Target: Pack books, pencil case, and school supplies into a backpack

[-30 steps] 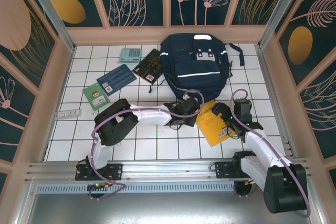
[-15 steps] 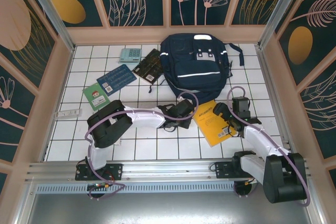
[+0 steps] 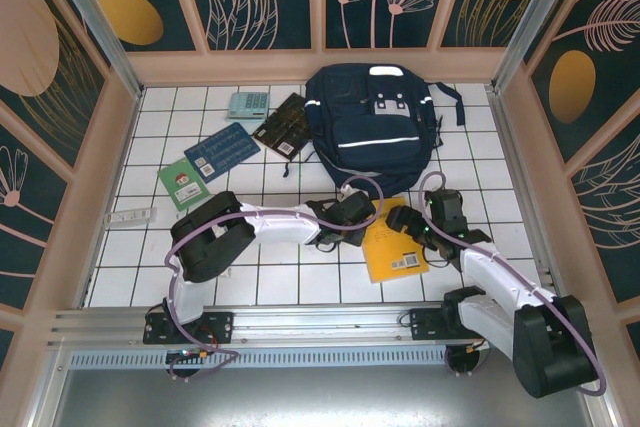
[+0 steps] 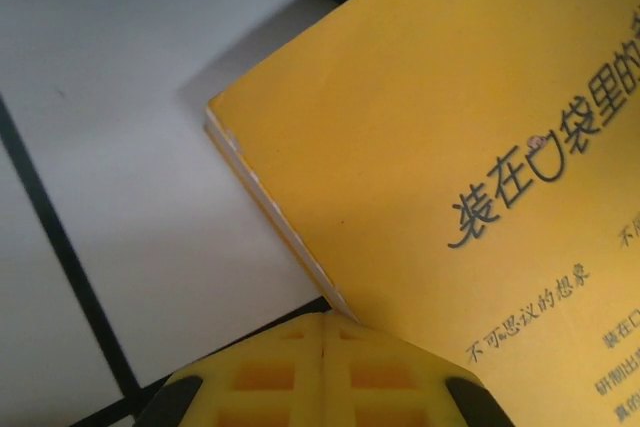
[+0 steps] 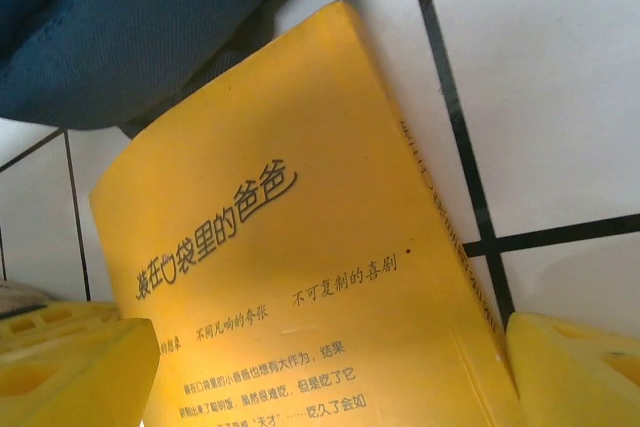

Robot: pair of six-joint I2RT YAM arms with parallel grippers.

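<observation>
The large yellow book (image 3: 398, 252) lies flat on the tiles just in front of the navy backpack (image 3: 375, 117). My left gripper (image 3: 352, 215) is shut, its tip (image 4: 325, 325) pressed against the left edge of the yellow book (image 4: 450, 97). My right gripper (image 3: 400, 219) is over the book's far end. It is open, one finger standing on each side of the yellow book (image 5: 280, 277). The black book (image 3: 283, 125), blue book (image 3: 221, 151) and green book (image 3: 182, 183) lie at the left, with the teal calculator (image 3: 247, 104) and white packet (image 3: 130, 216). The pencil case is out of view.
The backpack (image 5: 120, 17) lies closed, front up, against the back wall. Wooden walls ring the tiled floor. Bare tiles (image 3: 290, 282) stretch along the near edge, left of the yellow book.
My right gripper swung left onto the yellow book and its jaws narrowed slightly. The book slid left and toward me and turned squarer. The left gripper stayed shut beside it.
</observation>
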